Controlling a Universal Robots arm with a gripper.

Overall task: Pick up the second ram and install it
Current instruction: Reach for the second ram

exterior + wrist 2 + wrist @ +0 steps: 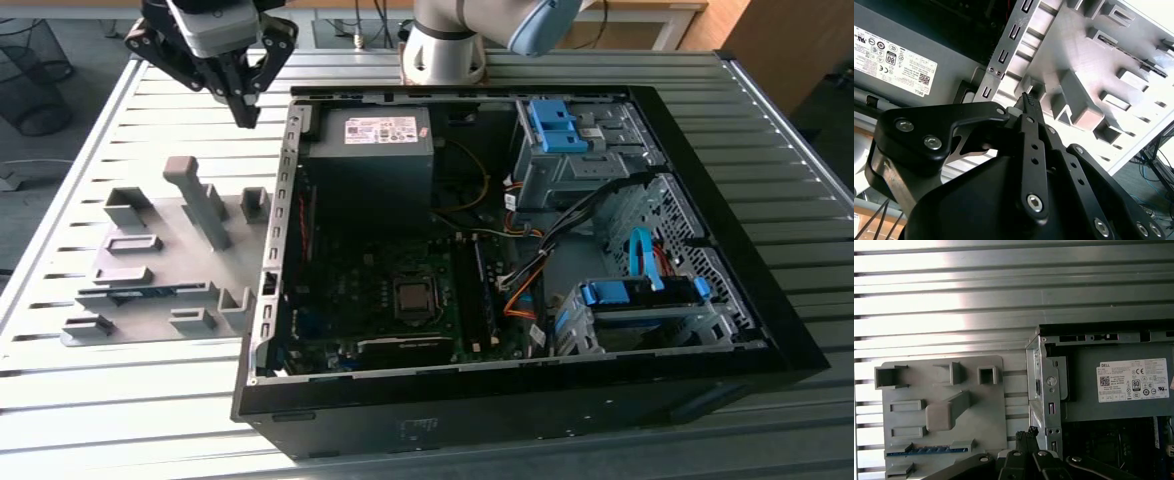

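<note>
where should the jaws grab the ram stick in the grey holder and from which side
Grip the second ram midway along its exposed top edge, coming from above: it sits on edge in a slot of the grey holder, leaving only that edge free.

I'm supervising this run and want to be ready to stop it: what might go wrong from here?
1. The gripper hangs shut close to the case's metal edge; moving down, it might clip that edge.
2. The second ram lies low in the grey holder near a tall post, which the gripper may strike.
</note>
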